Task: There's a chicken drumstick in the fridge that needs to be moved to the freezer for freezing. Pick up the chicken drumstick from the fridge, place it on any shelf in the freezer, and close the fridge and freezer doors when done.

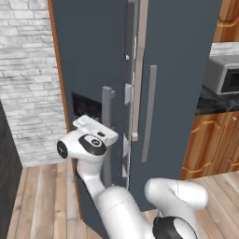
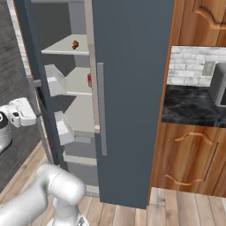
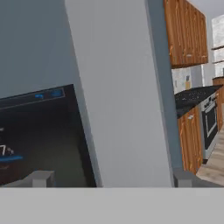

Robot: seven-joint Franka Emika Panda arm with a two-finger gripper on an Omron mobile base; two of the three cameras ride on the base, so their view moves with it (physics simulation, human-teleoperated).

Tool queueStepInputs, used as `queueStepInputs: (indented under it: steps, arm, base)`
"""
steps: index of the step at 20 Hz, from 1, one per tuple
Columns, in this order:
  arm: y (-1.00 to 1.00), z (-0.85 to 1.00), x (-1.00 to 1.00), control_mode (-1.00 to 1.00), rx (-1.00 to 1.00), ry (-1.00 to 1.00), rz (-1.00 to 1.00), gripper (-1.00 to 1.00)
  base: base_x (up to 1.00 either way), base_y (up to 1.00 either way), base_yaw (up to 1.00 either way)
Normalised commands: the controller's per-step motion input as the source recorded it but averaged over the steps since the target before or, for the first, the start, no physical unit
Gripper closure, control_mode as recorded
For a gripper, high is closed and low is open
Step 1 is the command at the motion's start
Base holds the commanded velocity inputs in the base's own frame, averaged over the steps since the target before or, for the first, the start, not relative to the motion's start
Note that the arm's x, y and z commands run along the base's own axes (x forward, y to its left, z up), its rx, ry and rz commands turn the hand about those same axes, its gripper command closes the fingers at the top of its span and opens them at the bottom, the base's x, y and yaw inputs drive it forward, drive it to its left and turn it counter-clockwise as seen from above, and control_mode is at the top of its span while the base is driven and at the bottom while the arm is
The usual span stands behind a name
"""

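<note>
gripper: the white two-finger gripper [image 1: 93, 125] sits at the grey vertical bar handle [image 1: 107, 135] of the narrower dark slate-blue door [image 1: 88, 60], fingers spread wide apart, one on each side of the bar, clamped on nothing.
freezer door: ajar; black dispenser panel [image 3: 39, 135] just beside the handle.
fridge door: the wider dark slate-blue door [image 2: 132, 88] is shut.
drumstick: the tiny reddish-brown chicken drumstick [image 2: 75, 44] lies on an upper pale grey shelf [image 2: 62, 49] inside the unit.
other: a red soda can [image 2: 89, 80] on the shelf below.
</note>
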Motion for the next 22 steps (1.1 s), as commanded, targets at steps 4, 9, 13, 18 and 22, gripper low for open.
queueStepInputs:
  steps: [4,9,13,18,22]
  arm:
    - [-1.0,0.0,0.42,-1.0,0.18,0.0,0.0,-1.0]
    - [-0.9,0.03,0.31,-1.0,0.18,0.0,0.0,-1.0]
    - [-0.74,0.01,0.58,-1.0,0.19,0.0,0.06,-1.0]
    - [-0.54,0.03,0.84,-1.0,0.15,0.0,0.09,-1.0]
    - [-0.39,0.0,0.96,-1.0,0.1,0.0,0.08,-1.0]
  base:
    - [0.0,0.0,0.0]
    - [0.0,0.0,0.0]
    - [0.0,0.0,0.0]
    - [0.0,0.0,0.0]
    - [0.0,0.0,0.0]
